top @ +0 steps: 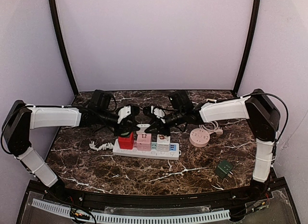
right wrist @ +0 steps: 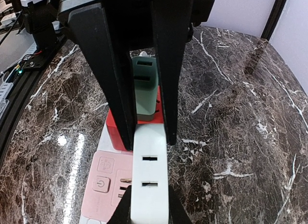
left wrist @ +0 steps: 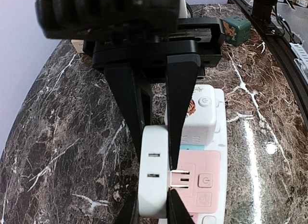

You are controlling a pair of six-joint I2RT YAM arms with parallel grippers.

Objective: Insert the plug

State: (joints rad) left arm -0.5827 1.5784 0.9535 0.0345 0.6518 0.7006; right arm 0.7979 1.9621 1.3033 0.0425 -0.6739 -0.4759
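- White plug (left wrist: pixel 153 180): held in the air above the power strip (top: pixel 173 151), over the pink adapter (left wrist: pixel 204 185). Its three metal prongs (left wrist: pixel 180 178) are bare and seated in no socket. Two slots are shown on its outer face.
- Left tool (left wrist: pixel 153 200): fingers closed together on the white plug, one on each flank.
- Right tool (right wrist: pixel 149 204): likewise clamped on a white slotted block, judged to be the same plug gripped from the opposite side.
- Progress: pick-up and carry are judged done. Alignment over a free socket and the press down are left, so the task is counted not yet complete.
- Power strip: laid flat at the middle of the tabletop (top: pixel 159 178). It is already loaded with a red adapter (right wrist: pixel 118 132), the pink adapter and a white cube adapter (left wrist: pixel 197 115). A grey-green adapter (right wrist: pixel 144 89) is stacked on the red one.
- Target socket: it cannot be told which socket is intended; the pink adapter's face lies nearest the prongs.
- Round pink socket (top: pixel 201 137): to the right of the strip and apart from it.
- Dark green adapter (top: pixel 224 168): loose on the tabletop, well apart at the near right.
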